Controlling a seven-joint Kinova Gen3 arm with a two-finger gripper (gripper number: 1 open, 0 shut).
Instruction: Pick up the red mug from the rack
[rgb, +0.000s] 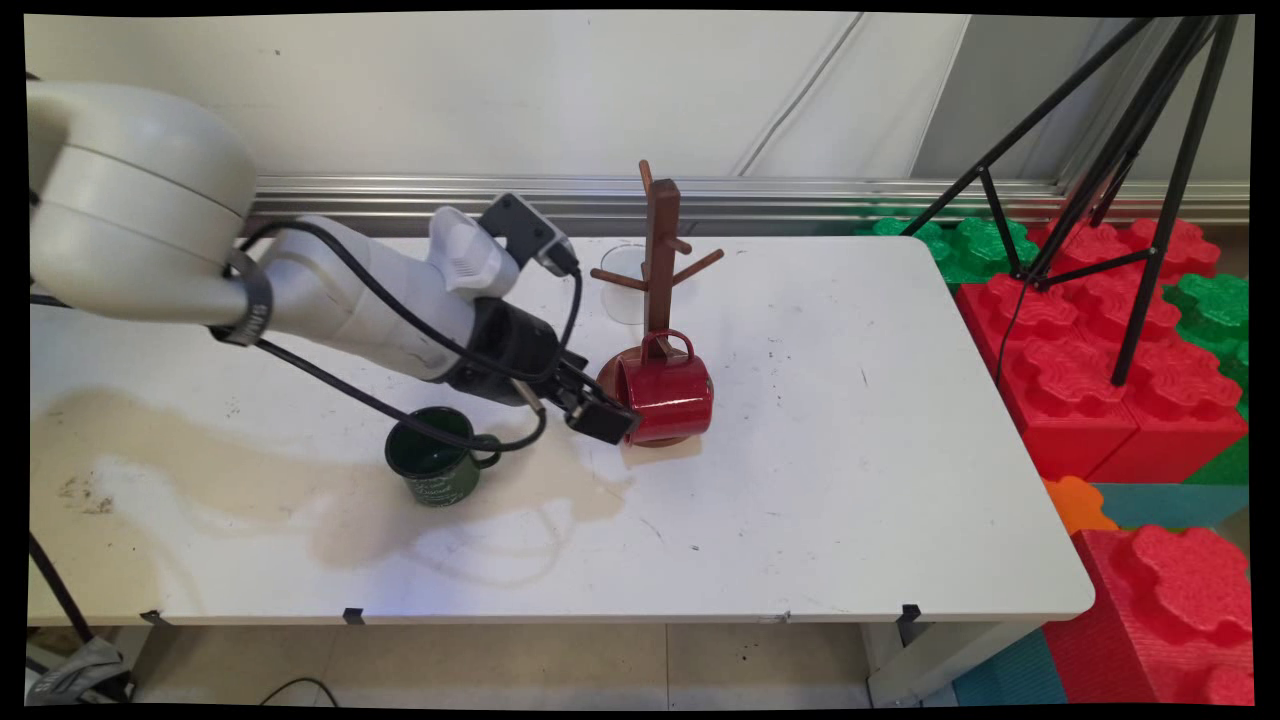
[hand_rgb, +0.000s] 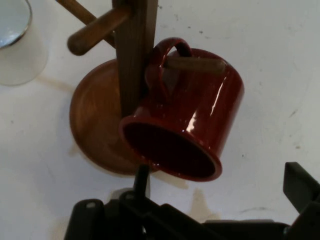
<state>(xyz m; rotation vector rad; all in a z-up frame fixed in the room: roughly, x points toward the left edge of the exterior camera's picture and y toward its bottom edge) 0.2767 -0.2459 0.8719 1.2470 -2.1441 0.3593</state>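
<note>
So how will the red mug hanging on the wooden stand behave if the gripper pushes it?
The red mug hangs by its handle on a peg of the wooden stand, so it would probably swing instead of sliding. Its glossy surface looks slippery. The stand's round base seems narrow, so a hard push might tip it.

The wooden mug tree is the landmark. A red mug hangs from its lowest peg on the near side, blocking the way to the base there; the hand sits just left of that mug. Near-left of the tree stands a green mug; behind it, a clear glass. Right of the tree the surface lies bare.
</note>
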